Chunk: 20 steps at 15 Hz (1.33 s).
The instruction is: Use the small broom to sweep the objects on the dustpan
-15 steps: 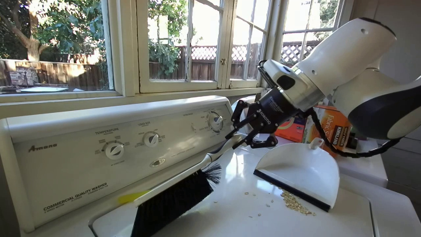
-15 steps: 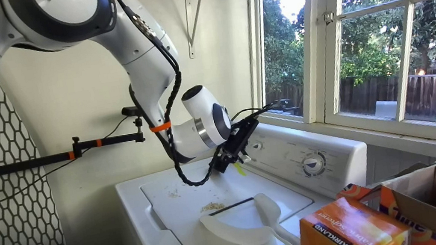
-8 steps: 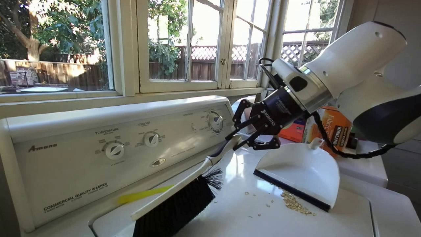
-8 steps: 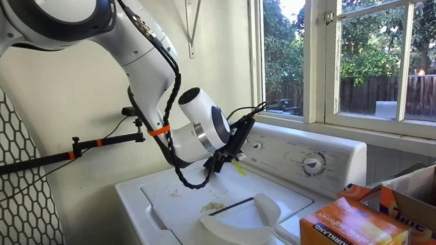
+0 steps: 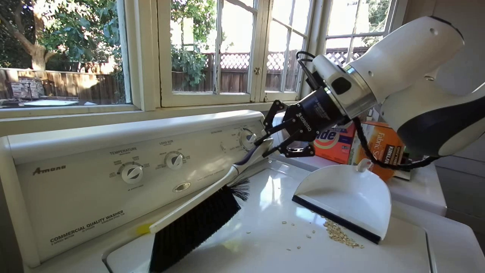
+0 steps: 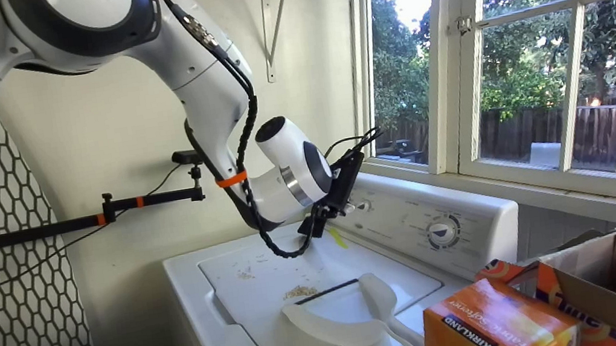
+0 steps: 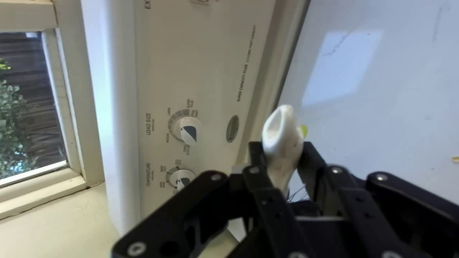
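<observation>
White-backed broom [image 5: 206,212]: slanting through lower left in an exterior view | jaws: I see them pinching its handle [image 7: 283,148], centre of wrist view | dustpan [image 5: 352,189]: lower right, on the washer [image 5: 265,258] | pale flakes [image 5: 340,234]: piled just beside the dustpan's black lip [image 5: 336,219], a few scattered farther left

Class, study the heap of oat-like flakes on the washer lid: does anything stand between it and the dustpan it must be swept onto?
No separate object is visible between them. The heap of oat-like flakes lies close in front of the dustpan, with only the dustpan's own black lip at the entry.
</observation>
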Tool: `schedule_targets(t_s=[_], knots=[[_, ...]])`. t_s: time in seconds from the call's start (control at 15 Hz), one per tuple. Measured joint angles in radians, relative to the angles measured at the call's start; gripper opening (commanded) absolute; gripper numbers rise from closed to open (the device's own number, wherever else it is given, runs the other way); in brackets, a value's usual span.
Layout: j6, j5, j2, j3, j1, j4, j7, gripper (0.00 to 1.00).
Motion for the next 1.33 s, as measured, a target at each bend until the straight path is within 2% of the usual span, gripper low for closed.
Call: schedule_targets(t_s=[0.27,0.53,0.8,1.33], knots=[[0.099,-0.001,0.013,-0.061,0.037,0.014,-0.080,0.07],[0.256,-0.001,0.053,-0.100,0.048,0.015,-0.182,0.07],[0.357,-0.016,0.103,-0.107,0.041,0.014,-0.265,0.07],[0.474,-0.180,0.121,-0.108,0.009,0.027,-0.306,0.07]])
